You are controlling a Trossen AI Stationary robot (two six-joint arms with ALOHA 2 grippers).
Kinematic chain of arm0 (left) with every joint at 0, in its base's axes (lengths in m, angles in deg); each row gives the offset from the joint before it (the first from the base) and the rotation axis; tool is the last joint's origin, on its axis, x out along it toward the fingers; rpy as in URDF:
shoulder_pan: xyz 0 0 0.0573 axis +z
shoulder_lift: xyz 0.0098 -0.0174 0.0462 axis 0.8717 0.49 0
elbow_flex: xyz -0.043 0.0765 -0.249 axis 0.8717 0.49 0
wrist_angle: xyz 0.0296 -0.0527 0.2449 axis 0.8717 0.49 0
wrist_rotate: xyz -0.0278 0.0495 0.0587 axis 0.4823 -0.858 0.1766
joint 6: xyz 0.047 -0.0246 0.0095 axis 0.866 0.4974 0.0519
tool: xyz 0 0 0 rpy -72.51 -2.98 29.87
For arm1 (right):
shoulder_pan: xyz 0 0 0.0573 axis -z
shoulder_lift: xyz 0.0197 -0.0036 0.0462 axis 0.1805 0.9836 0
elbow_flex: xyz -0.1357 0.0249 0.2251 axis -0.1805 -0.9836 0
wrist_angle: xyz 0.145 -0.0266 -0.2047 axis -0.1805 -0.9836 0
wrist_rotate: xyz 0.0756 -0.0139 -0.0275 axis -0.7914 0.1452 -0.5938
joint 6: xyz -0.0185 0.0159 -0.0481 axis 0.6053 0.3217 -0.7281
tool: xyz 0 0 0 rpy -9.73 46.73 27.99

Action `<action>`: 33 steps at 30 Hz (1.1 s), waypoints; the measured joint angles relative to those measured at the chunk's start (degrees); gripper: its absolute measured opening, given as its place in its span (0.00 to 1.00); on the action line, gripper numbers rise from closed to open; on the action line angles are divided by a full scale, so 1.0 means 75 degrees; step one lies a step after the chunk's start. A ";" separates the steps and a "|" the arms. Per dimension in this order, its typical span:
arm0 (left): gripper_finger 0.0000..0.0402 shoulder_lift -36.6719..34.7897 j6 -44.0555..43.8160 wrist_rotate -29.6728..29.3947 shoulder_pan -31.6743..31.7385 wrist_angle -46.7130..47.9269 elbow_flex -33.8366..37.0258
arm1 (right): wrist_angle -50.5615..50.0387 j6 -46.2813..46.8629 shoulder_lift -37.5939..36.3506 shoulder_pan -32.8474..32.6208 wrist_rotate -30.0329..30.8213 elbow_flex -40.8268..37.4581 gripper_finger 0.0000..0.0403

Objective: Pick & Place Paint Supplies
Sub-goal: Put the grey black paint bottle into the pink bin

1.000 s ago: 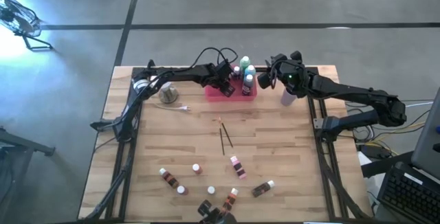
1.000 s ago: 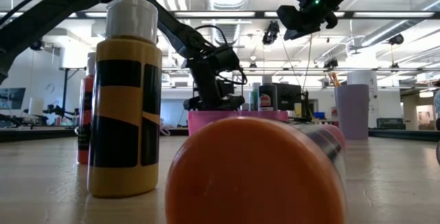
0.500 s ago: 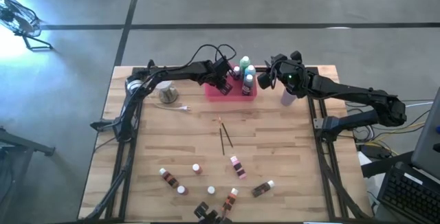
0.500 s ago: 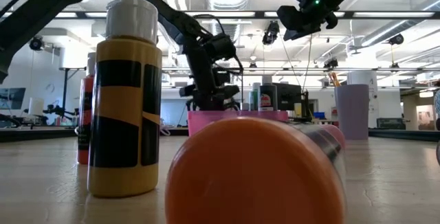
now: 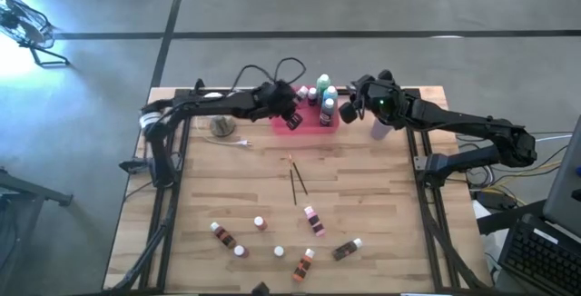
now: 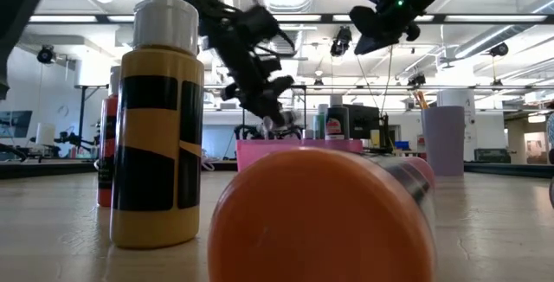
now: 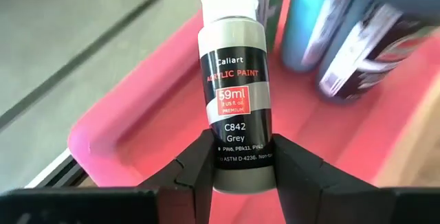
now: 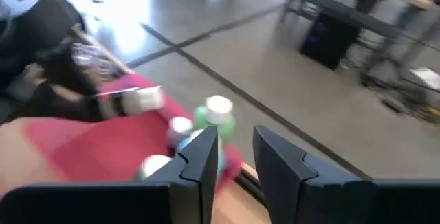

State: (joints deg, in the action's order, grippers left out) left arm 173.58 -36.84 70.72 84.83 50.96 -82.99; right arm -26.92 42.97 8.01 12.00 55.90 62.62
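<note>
Left gripper [image 7: 237, 165]: we see its two dark fingers clamped on a grey, black-labelled paint bottle with a white cap [image 7: 237, 93], held above the left end of the pink rectangular plastic tray [image 5: 313, 120].
Right gripper [image 5: 356, 103]: we find it raised over the tray's right end, fingers apart with nothing between them.
Tray contents: we count a green bottle [image 5: 322, 83] and blue bottles [image 5: 329, 96] standing upright at the far right of the tray.
Purple cup [image 5: 380, 130]: it stands on the wooden bench [image 5: 381, 205] just right of the tray.
Thin dark-handled paintbrushes [image 5: 296, 180]: we see them lying mid-bench, well apart from the tray.
Small white-capped bottles [image 5: 313, 219]: we see them scattered along the near edge, some upright, some on their sides.
</note>
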 joint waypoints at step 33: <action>0.31 -0.1709 0.2022 0.4654 -0.0120 -0.9503 0.4703 | 0.2640 0.0095 0.0469 -0.0370 -0.5367 0.0003 0.59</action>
State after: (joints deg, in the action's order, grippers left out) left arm 160.76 -21.67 105.62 83.93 -20.32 -47.71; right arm -7.12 43.69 11.53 9.22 15.64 62.64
